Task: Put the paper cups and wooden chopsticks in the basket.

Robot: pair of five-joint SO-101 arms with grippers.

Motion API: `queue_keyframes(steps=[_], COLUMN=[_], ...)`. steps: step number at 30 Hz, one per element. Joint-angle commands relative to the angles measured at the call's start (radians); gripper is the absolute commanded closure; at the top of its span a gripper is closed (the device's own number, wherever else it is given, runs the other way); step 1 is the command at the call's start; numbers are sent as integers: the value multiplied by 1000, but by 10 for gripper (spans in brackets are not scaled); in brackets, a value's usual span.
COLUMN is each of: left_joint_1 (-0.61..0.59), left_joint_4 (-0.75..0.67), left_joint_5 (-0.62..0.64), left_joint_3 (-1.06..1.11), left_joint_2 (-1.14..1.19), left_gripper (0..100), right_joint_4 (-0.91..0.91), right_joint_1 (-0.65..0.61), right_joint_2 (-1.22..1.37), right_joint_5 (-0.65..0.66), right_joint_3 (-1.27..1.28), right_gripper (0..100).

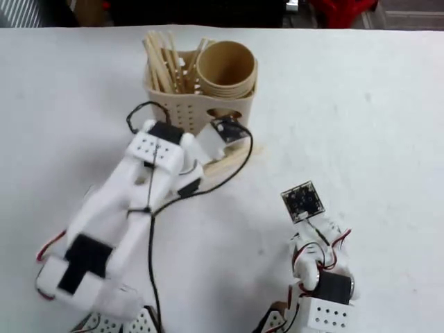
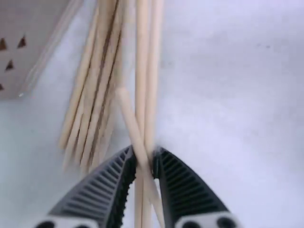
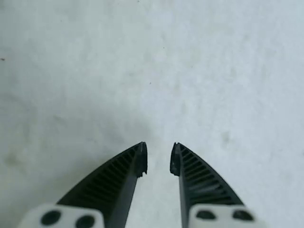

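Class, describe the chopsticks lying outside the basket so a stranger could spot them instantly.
Find the beige perforated basket on the white table. Just in front of it, loose chopsticks lie flat, unlike the bundle standing upright inside.

The chopsticks [image 2: 142,71] are bare, pale, matt wood. The cups [image 1: 225,68] are matt brown paper; the basket [image 1: 182,111] is smooth perforated plastic. The left gripper [image 2: 142,159] and right gripper [image 3: 158,154] are ribbed black plastic. The table [image 3: 213,71] is matt white.

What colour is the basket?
The basket is beige, with rows of small holes in its wall; it shows best in the high view.
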Motion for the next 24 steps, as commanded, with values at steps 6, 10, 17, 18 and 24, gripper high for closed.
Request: queue_keyframes(steps=[6, 10, 17, 18, 24], left_joint_1=[77, 79, 94, 105, 142], left_joint_4=[98, 21, -52, -60, -140], left_joint_5=[9, -5, -71, -71, -66], left_joint_3=[-18, -17, -26, -26, -21], left_joint_2=[-274, -260, 45, 90, 159], left_gripper=[977, 977, 977, 977, 949], right_joint_4=[-12, -12, -12, -12, -12], right_joint_1=[4, 4, 5, 5, 5], right_joint_2=[-10, -10, -10, -10, -10], right_joint_5=[9, 9, 9, 9, 9], right_joint_3=[8, 8, 8, 8, 8], right_gripper=[900, 900, 900, 900, 900])
